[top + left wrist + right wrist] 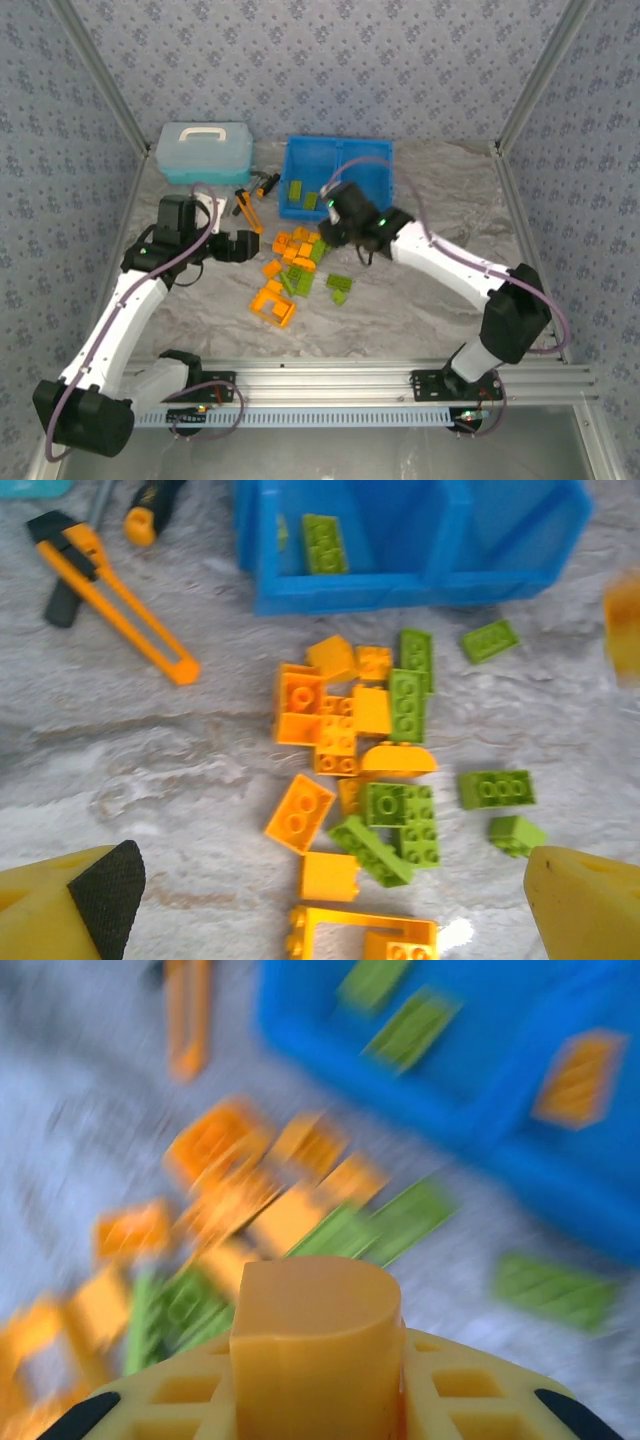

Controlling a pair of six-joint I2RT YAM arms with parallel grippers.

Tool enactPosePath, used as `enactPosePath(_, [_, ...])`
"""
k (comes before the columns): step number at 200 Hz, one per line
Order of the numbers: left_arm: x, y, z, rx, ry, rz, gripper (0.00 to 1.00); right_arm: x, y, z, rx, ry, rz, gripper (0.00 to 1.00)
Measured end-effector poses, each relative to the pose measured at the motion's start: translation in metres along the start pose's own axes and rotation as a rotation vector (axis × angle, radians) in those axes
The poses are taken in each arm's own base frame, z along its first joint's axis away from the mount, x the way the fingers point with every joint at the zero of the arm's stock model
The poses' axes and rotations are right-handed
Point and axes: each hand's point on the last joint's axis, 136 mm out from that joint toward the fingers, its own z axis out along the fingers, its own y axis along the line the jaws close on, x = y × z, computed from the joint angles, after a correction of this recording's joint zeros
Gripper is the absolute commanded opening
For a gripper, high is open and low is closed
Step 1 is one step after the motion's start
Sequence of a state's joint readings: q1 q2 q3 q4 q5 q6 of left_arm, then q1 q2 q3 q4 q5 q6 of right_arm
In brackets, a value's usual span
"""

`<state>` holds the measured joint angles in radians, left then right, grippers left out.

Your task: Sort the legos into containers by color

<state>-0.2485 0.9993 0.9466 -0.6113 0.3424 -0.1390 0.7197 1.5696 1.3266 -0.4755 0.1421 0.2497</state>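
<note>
We see the legos [298, 262] heaped at the middle of the marbled grey table [440, 290], a loose pile of glossy studded plastic bricks in bright orange and olive-green, mostly squat rectangles with round studs on top. Among them the left wrist view shows a dome-topped orange brick [398, 758] and, at 6 o'clock of the pile, an open rectangular orange frame [365, 930]. A few green bricks lie apart at 3 to 4 o'clock of the heap. At 12 o'clock of the pile stands the bright blue bin [320, 145], smooth-walled, open-topped and split by a centre wall. Its 9 o'clock compartment [303, 165] holds flat green bricks [322, 543], and the right wrist view, heavily blurred, shows one orange brick [575, 1080] in the 3 o'clock compartment [372, 168]. The left gripper [238, 246] hangs at 9 o'clock of the pile, just beside it, its blocky yellow fingers [585, 905] spread wide with nothing between them and a black textured pad on one. The right gripper [330, 228] hovers over the pile's 12 o'clock edge, near the bin's front wall, its yellow lattice-ribbed fingers pressed together on a rounded orange brick [315, 1310], smooth and half-cylindrical on the face we see. At 10 o'clock of the pile lies a slim orange-and-black cutter [115, 605], and beyond it the pale blue translucent case [204, 152] with a white handle
</note>
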Motion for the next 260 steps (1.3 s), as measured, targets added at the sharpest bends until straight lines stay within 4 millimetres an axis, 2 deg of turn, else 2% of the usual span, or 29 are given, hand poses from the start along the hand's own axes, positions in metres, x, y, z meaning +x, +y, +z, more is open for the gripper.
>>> enactPosePath(15, [-0.004, -0.007, -0.003, 0.034, -0.021, 0.010, 0.99, -0.035, -0.045, 0.011, 0.091, -0.063, 0.075, 0.32])
enactPosePath(29, [-0.006, -0.009, -0.004, 0.041, -0.030, 0.014, 0.99, -0.053, -0.075, 0.031, 0.154, -0.078, 0.117, 0.32])
enactPosePath(42, [-0.006, -0.009, -0.004, 0.041, -0.030, 0.014, 0.99, -0.058, -0.096, 0.056, 0.193, -0.063, 0.142, 0.31])
enactPosePath(59, [-0.004, -0.009, -0.004, 0.044, -0.028, 0.021, 0.99, -0.051, -0.121, 0.093, 0.235, -0.014, 0.168, 0.31])
enactPosePath(79, [-0.002, -0.009, -0.005, 0.044, -0.027, 0.033, 0.99, -0.031, -0.143, 0.128, 0.266, 0.051, 0.198, 0.37])
enactPosePath(96, [0.000, -0.010, -0.004, 0.048, -0.023, 0.044, 0.99, -0.019, -0.155, 0.148, 0.278, 0.094, 0.218, 0.43])
enactPosePath(117, [0.003, -0.017, -0.003, 0.060, -0.013, 0.064, 0.99, -0.021, -0.160, 0.158, 0.270, 0.107, 0.229, 0.55])
enactPosePath(129, [0.006, -0.025, 0.000, 0.065, -0.002, 0.084, 0.99, -0.030, -0.157, 0.155, 0.258, 0.093, 0.231, 0.56])
enactPosePath(144, [0.015, -0.044, 0.005, 0.072, 0.021, 0.133, 0.97, -0.048, -0.151, 0.147, 0.238, 0.054, 0.231, 0.57])
enactPosePath(163, [0.029, -0.076, 0.017, 0.087, 0.069, 0.188, 0.91, -0.066, -0.143, 0.126, 0.215, 0.008, 0.229, 0.56])
enactPosePath(184, [0.045, -0.108, 0.040, 0.091, 0.128, 0.205, 0.88, -0.088, -0.135, 0.085, 0.183, -0.064, 0.237, 0.58])
enactPosePath(195, [0.058, -0.124, 0.058, 0.086, 0.176, 0.216, 0.88, -0.094, -0.131, 0.052, 0.167, -0.112, 0.246, 0.64])
enactPosePath(221, [0.092, -0.164, 0.105, 0.061, 0.313, 0.307, 0.84, -0.094, -0.119, -0.026, 0.118, -0.223, 0.264, 0.80])
enactPosePath(234, [0.107, -0.181, 0.128, 0.043, 0.359, 0.368, 0.83, -0.088, -0.115, -0.057, 0.098, -0.269, 0.271, 0.91])
enactPosePath(250, [0.127, -0.192, 0.151, 0.029, 0.407, 0.432, 0.80, -0.076, -0.112, -0.080, 0.087, -0.297, 0.270, 1.00])
enactPosePath(260, [0.137, -0.191, 0.160, 0.018, 0.436, 0.458, 0.80, -0.068, -0.112, -0.087, 0.087, -0.296, 0.272, 1.00])
